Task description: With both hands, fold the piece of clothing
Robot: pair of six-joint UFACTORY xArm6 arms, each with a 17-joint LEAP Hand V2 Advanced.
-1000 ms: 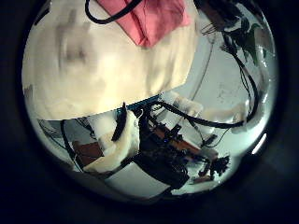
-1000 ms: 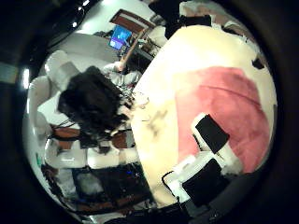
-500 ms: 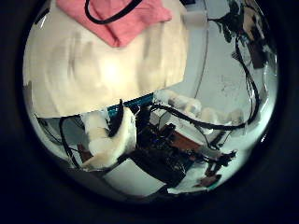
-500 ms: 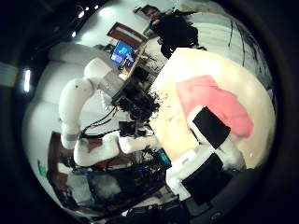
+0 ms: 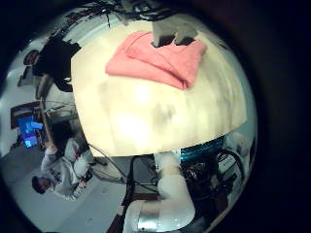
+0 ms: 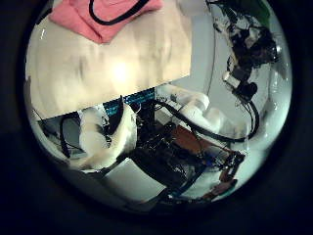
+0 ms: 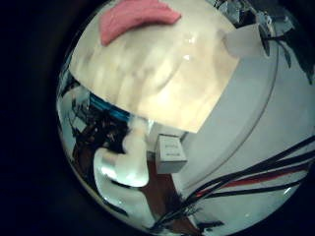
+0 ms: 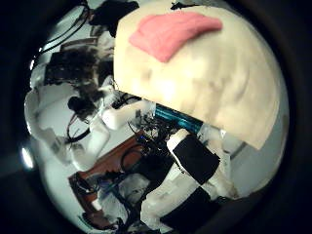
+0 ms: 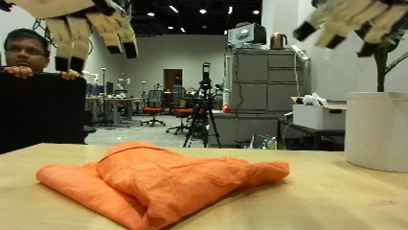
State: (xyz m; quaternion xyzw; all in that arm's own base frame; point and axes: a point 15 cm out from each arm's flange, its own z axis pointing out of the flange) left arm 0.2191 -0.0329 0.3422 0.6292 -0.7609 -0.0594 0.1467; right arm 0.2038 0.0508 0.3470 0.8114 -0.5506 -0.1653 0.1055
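An orange cloth [image 9: 153,177] lies crumpled and folded over itself on the pale wooden table [image 9: 319,206]. My left hand [image 9: 83,24] and my right hand [image 9: 357,21] hang high above the table, one on each side of the cloth, fingers relaxed and pointing down, holding nothing. The cloth also shows small and far off on the table in the left little finger side palm view [image 5: 155,58], the left thumb side palm view [image 6: 93,15], the right little finger side palm view [image 7: 133,18] and the right thumb side palm view [image 8: 171,34].
A tall white cylindrical pot [image 9: 377,129] stands by the table's edge on my right hand's side; it also shows in the right little finger side palm view [image 7: 241,41]. A dark panel [image 9: 38,110] stands behind the table on my left hand's side.
In both thumb side palm views the cloth and table have shrunk and slid toward the edge: both hands have risen away from the cloth, which stays on the table.
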